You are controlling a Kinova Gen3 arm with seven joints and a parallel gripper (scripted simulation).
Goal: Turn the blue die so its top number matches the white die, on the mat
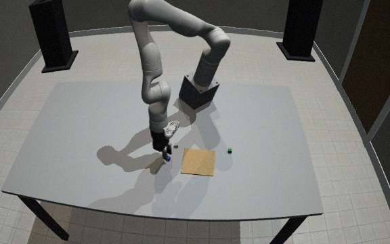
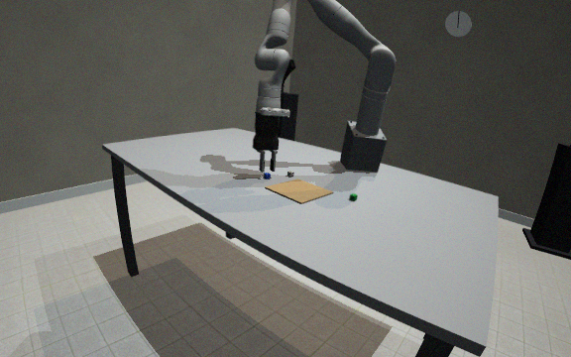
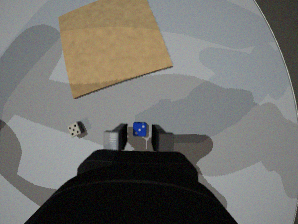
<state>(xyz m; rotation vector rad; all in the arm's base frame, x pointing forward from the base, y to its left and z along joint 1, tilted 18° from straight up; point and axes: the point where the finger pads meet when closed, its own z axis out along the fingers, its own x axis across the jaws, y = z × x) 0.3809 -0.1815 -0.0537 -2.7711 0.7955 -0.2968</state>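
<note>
Seen from the top, leftmost is my gripper point(image 1: 167, 154) point(image 2: 267, 170) point(image 3: 139, 133), its fingers partly spread and gripping nothing, above the blue die point(image 1: 168, 158) point(image 2: 267, 176) point(image 3: 140, 129), which lies on the table point(image 1: 266, 183) point(image 2: 390, 238) point(image 3: 37, 142), off the mat. Next come the white die point(image 1: 176, 146) point(image 2: 290, 174) point(image 3: 75, 129), the tan mat point(image 1: 198, 162) point(image 2: 299, 191) point(image 3: 114, 46), then the green die point(image 1: 229, 150) point(image 2: 353, 197).

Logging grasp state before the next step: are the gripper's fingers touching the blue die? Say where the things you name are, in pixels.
Apart. The wrist view shows the blue die point(image 1: 168, 158) point(image 2: 267, 176) point(image 3: 140, 129) between the gripper's open fingers, with a strip of table visible on each side.
</note>
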